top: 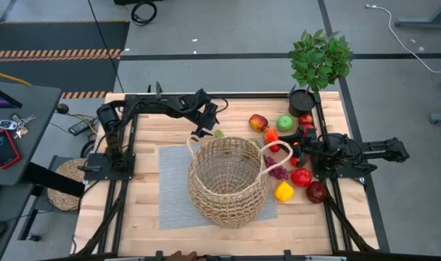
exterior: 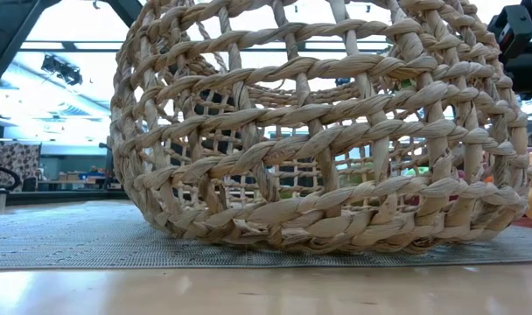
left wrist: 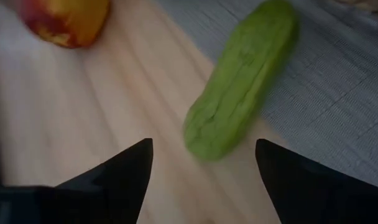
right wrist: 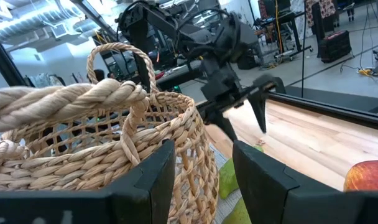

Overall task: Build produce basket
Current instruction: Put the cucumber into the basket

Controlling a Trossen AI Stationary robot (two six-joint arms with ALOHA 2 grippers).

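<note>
The tan wicker basket [top: 228,181] stands on a grey mat [top: 173,192] at mid-table and fills the low view [exterior: 327,131]. My left gripper [top: 211,127] is open above a long green vegetable [left wrist: 242,81], which lies half on the mat and half on the wood behind the basket; its fingers stand on either side of the vegetable's near end without touching it. My right gripper [top: 291,152] is open [right wrist: 201,171] just right of the basket's right loop handle [right wrist: 71,96] and holds nothing. The rest of the produce lies behind the basket and to its right.
A red-yellow apple [top: 258,122], a green apple [top: 285,123], an orange-red piece [top: 271,136], purple grapes [top: 277,170], a red fruit [top: 301,177], a yellow pepper [top: 283,191] and a dark red fruit [top: 316,192] lie around my right gripper. A potted plant [top: 320,61] stands at the far right corner.
</note>
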